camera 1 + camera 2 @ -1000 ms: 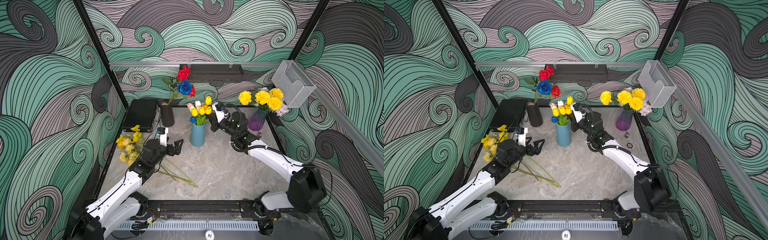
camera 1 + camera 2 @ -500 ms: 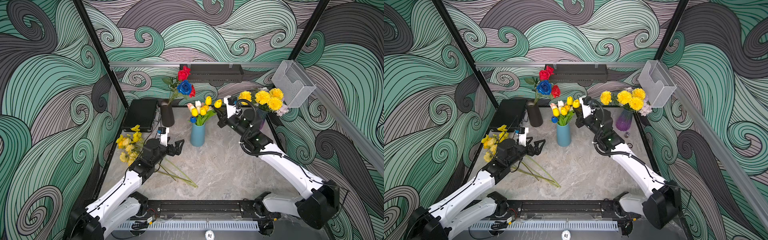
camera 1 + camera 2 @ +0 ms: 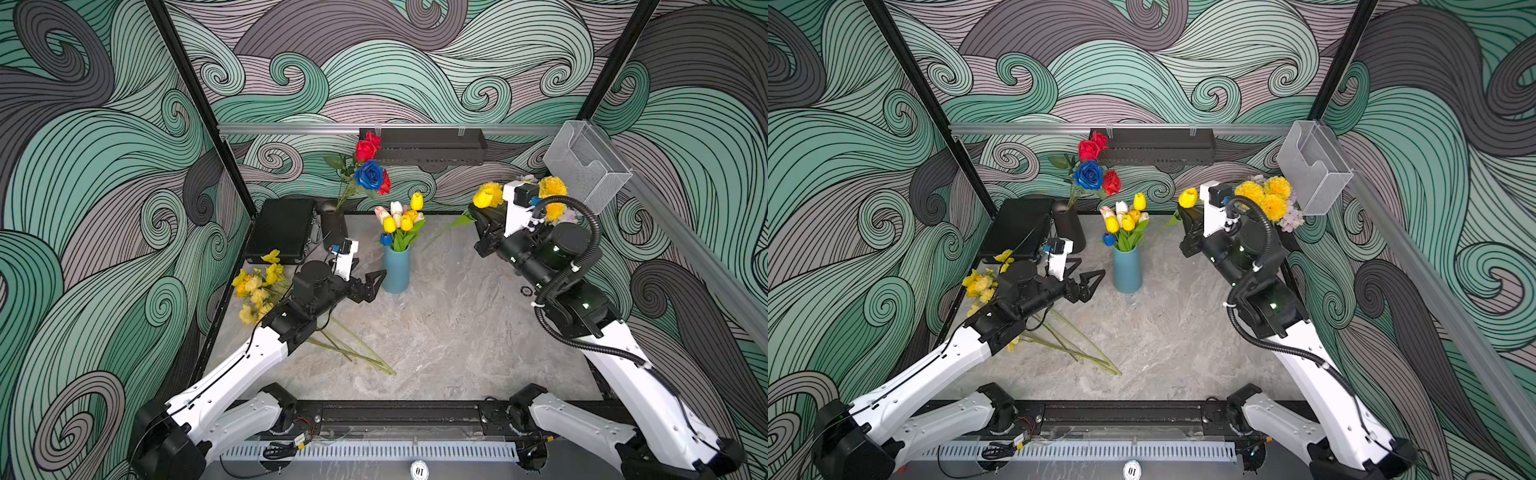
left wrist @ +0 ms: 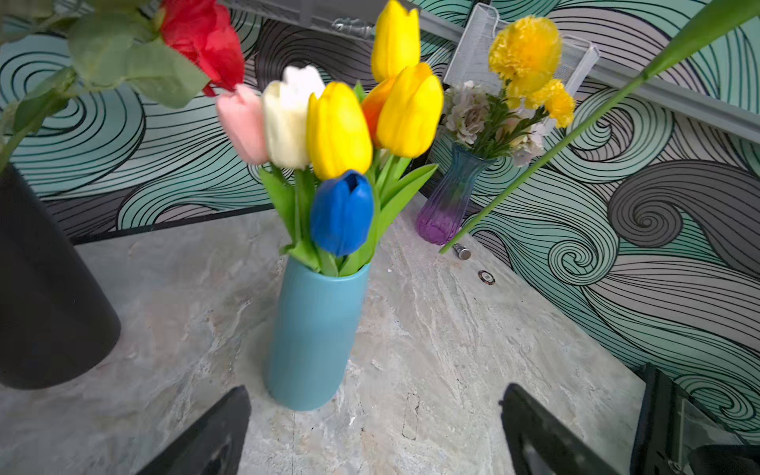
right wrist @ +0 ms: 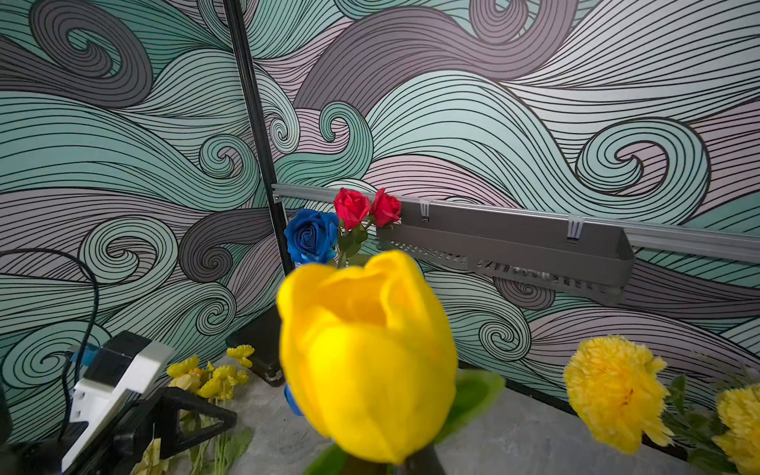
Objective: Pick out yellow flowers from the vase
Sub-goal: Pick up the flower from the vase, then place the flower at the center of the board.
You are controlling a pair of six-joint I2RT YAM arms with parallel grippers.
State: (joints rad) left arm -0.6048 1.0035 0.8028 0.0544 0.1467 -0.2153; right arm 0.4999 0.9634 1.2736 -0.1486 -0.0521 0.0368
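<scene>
In both top views a grey marbled bench point(image 3: 436, 332) sits mid-frame inside swirl-papered walls point(image 3: 104, 166); loose yellow flowers point(image 3: 257, 286) lie at its left edge. The right fingers point(image 3: 487, 222) are clamped on a yellow tulip point(image 3: 488, 196), upper right (stem trailing down-left). Left wrist: the left fingers point(image 4: 214, 436) stand wide apart before the blue vase point(image 4: 312, 333). Right wrist: the tulip fills the lower centre.

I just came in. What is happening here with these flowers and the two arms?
The right gripper is shut on a yellow tulip, held in the air clear of the blue vase. The left gripper hangs open beside that vase, where more yellow tulips stand. A pile of yellow flowers lies on the table.
</scene>
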